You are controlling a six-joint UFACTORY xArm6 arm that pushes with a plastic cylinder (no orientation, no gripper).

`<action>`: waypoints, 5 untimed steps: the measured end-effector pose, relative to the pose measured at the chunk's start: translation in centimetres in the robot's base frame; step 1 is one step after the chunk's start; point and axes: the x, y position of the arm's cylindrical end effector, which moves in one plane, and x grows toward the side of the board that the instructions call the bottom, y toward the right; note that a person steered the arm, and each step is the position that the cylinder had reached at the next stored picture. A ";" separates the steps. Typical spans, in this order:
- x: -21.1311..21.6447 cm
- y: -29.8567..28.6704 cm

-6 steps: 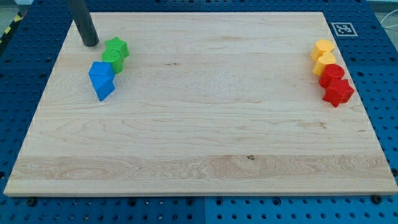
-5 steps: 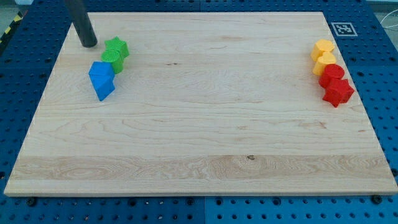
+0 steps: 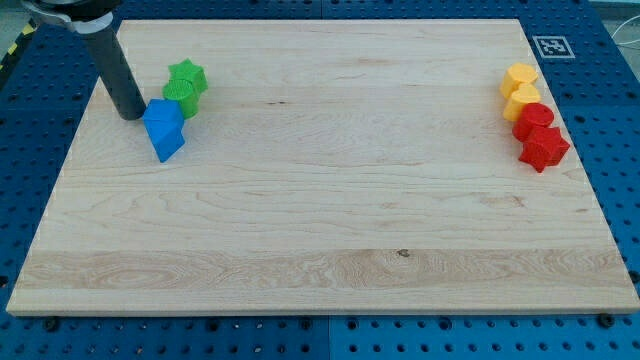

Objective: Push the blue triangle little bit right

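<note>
The blue triangle (image 3: 169, 146) lies at the board's left, its point toward the view's bottom. A second blue block (image 3: 161, 117) of unclear shape touches it just above. My tip (image 3: 130, 113) stands just left of that upper blue block, very close to it, and up-left of the triangle. The dark rod rises from it toward the view's top left.
A green star (image 3: 189, 76) and a green round block (image 3: 181, 96) sit right above the blue pair. At the right edge, two yellow blocks (image 3: 520, 78) and two red blocks (image 3: 541, 146) stand in a column. The wooden board (image 3: 330, 200) lies on a blue pegboard.
My tip has moved toward the view's bottom and slightly left, from beside the green star down to the left side of the upper blue block. No block has moved.
</note>
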 end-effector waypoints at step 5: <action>2.1 1.5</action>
